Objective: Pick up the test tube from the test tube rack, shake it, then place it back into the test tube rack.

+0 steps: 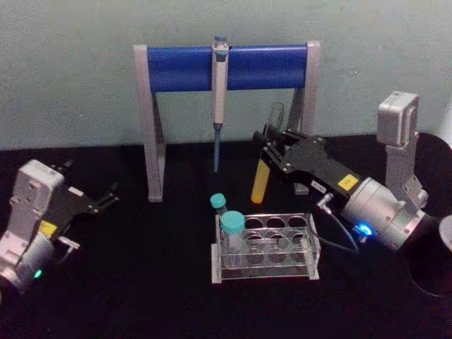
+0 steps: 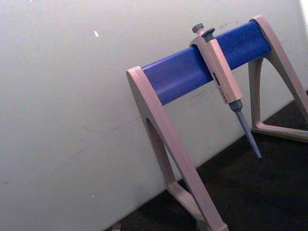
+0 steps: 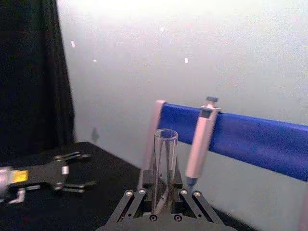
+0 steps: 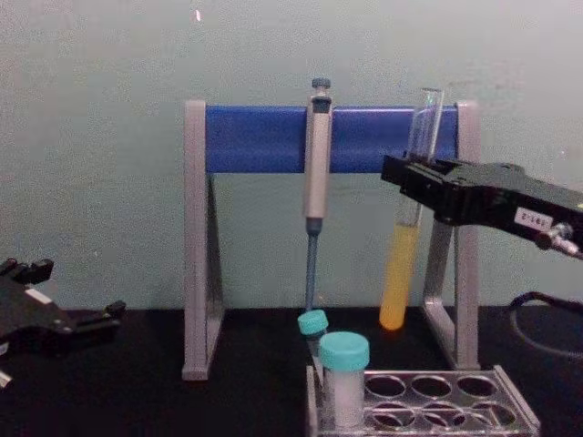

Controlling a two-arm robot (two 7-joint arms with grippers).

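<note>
The test tube (image 1: 263, 173) hangs in the air behind the test tube rack (image 1: 311, 269), slightly tilted, with yellow liquid in its lower part. My right gripper (image 1: 270, 150) is shut on its clear upper half, and its open mouth sticks out above the fingers. From the chest view, the test tube (image 4: 402, 273) hangs well above the test tube rack (image 4: 516, 401), just left of the stand's right leg, held by the right gripper (image 4: 412, 185). The right wrist view looks along the test tube (image 3: 165, 159) between the fingers. My left gripper (image 1: 104, 198) rests open at the far left.
A grey-and-blue pipette stand (image 1: 233, 67) with a hanging pipette (image 1: 219, 99) stands behind the rack. Two teal-capped white tubes (image 1: 232, 232) (image 1: 218, 204) stand at the rack's left end. The table is black with free room at front left.
</note>
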